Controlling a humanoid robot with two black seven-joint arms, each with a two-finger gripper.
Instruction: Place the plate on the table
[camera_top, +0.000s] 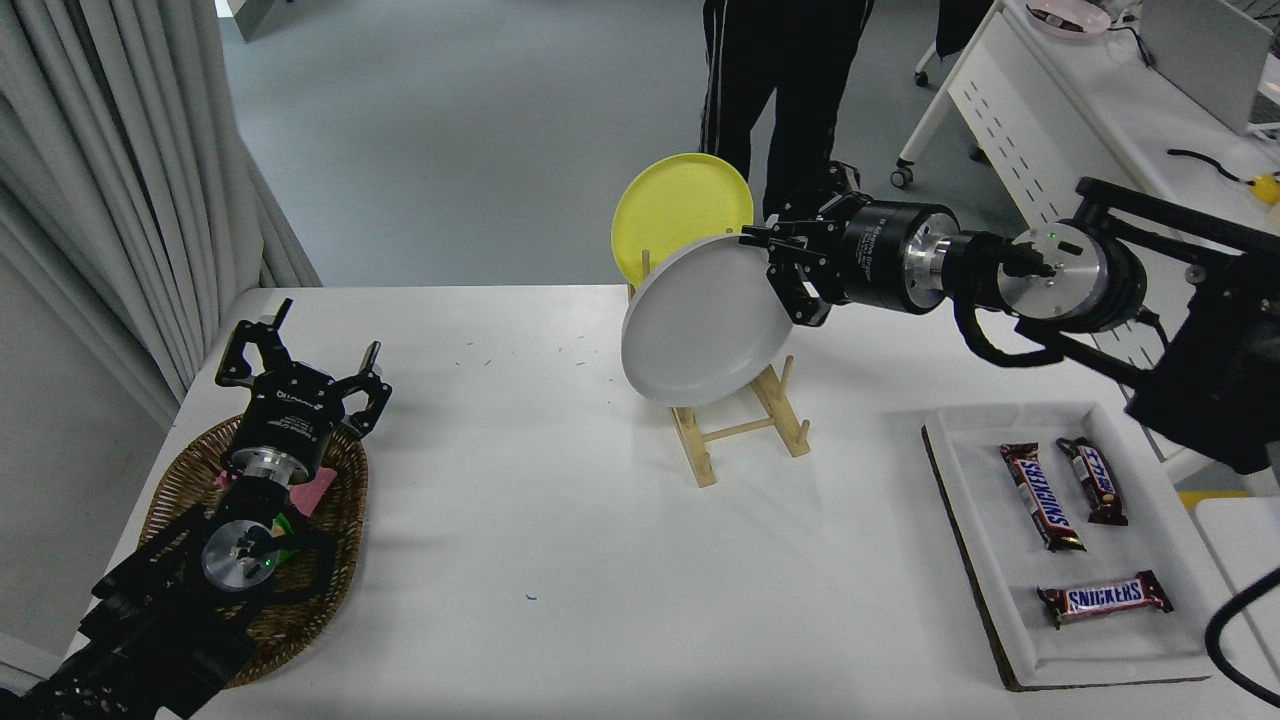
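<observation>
My right gripper (782, 270) is shut on the right rim of the light grey plate (700, 325) and holds it tilted in the air above the wooden dish rack (740, 430), clear of its slots. The plate hides the mint green plate. The yellow plate (675, 205) stands upright at the rack's far end. The white table (560, 520) lies below. My left gripper (300, 375) is parked open at the lower left over a wicker basket (185, 480).
A white tray (1010, 600) at the right holds three Snickers bars (1040, 495). A person's legs (775, 90) stand at the far side behind the rack. A white desk (1100, 130) stands at the upper right.
</observation>
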